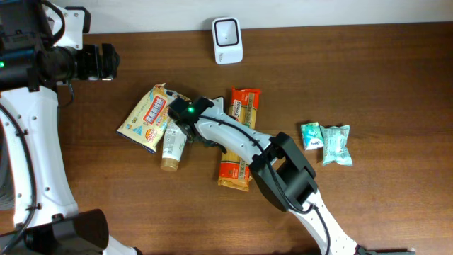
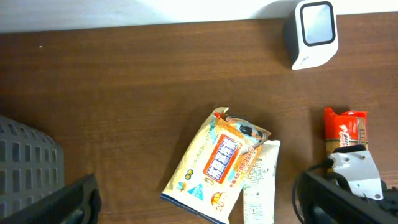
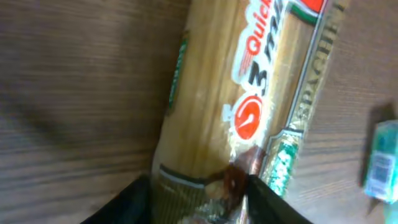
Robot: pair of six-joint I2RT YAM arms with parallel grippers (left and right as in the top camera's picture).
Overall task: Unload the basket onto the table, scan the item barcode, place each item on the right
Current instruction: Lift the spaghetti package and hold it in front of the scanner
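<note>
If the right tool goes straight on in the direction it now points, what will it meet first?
Most likely the spaghetti pack: its near end lies between the fingers of the right tool. Whether they touch it is unclear.

Bright, even light; the close spaghetti packet looks blurred.

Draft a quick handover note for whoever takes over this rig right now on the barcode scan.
The left gripper is wide open and empty, over the left side of the table.
The right gripper straddles one end of the spaghetti pack; whether it has clamped is unclear.
The pack lies mid-table; the scanner stands at the far edge.
Done: approach only; the pack is not at the scanner.
Left: secure the grip, lift the pack, show its barcode to the scanner. No barcode shows in any view.
</note>
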